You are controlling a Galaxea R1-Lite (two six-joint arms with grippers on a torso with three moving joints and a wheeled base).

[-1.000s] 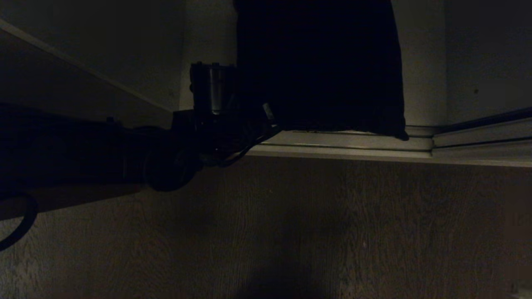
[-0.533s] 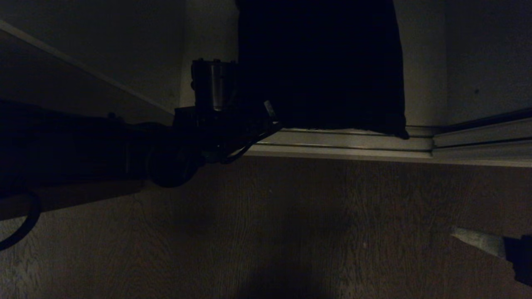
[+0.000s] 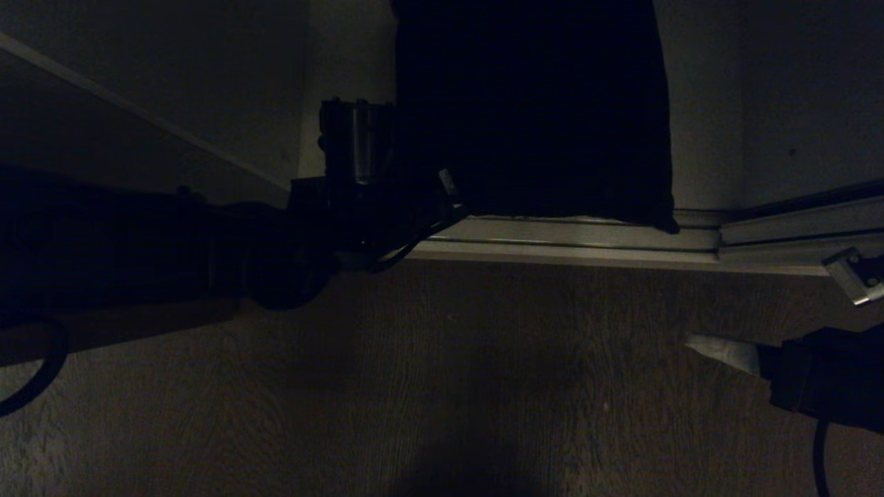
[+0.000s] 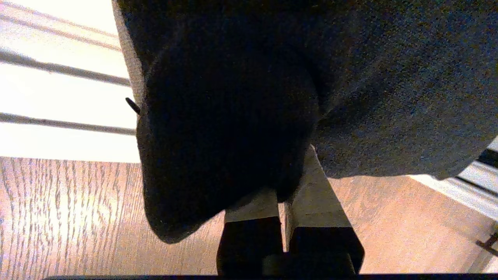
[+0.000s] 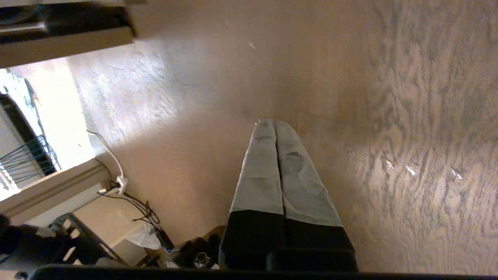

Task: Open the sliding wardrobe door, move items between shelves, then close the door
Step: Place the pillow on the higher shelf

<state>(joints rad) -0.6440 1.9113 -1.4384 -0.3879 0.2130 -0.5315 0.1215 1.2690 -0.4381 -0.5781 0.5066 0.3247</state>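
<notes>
Hanging black garment, door track, wood floor

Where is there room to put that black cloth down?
Bare wood floor lies wide open below the pale door track, between both arms. It is clear of the left gripper, shut on the black garment; the right gripper hangs empty.

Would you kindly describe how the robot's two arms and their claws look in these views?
Both arms are black and bulky. The left claw has two pale, flat, tapering fingers on black bases, and a black cable loops beside its wrist. The right claw has matching pale grey wedge-shaped fingers on black mounts; a thin black cable hangs beneath that arm.
</notes>
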